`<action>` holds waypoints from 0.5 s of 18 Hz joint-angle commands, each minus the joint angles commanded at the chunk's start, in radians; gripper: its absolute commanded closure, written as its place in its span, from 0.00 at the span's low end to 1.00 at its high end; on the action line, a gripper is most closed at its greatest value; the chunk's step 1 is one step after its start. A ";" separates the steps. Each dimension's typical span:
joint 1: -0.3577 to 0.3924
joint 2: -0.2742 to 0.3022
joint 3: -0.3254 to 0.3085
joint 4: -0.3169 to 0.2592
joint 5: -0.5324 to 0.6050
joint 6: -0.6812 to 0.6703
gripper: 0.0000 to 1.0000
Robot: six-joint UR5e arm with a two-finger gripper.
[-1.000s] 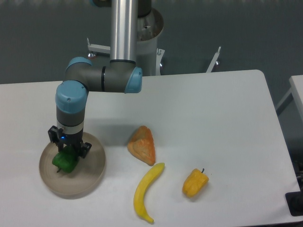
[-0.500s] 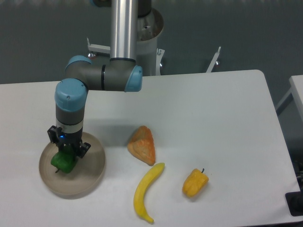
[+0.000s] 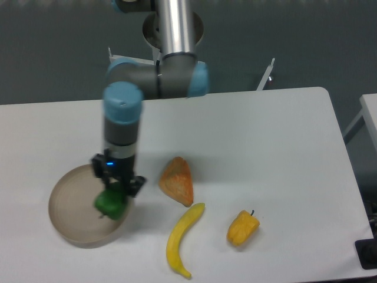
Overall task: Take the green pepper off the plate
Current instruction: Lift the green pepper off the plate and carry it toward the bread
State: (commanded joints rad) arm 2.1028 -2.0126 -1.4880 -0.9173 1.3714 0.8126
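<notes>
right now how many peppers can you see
2: the green pepper held in the gripper over the plate's right edge, and a yellow-orange pepper on the table right of the banana.

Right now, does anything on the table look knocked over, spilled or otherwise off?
Nothing stands out. The gripper holds the glossy green bell pepper over the right rim of the round beige plate; nothing looks spilled or damaged.

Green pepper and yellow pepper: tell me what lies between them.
The camera view shows the banana between the green pepper, held in the gripper, and the yellow pepper.
</notes>
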 joint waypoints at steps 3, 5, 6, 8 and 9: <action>0.078 0.006 0.008 0.000 0.000 0.133 0.60; 0.129 0.008 0.008 -0.002 0.000 0.204 0.60; 0.149 0.008 0.008 0.000 0.000 0.232 0.60; 0.183 0.008 0.006 -0.003 0.000 0.292 0.60; 0.190 0.006 0.008 -0.008 0.002 0.316 0.60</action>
State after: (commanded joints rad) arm 2.2932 -2.0064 -1.4803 -0.9249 1.3729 1.1288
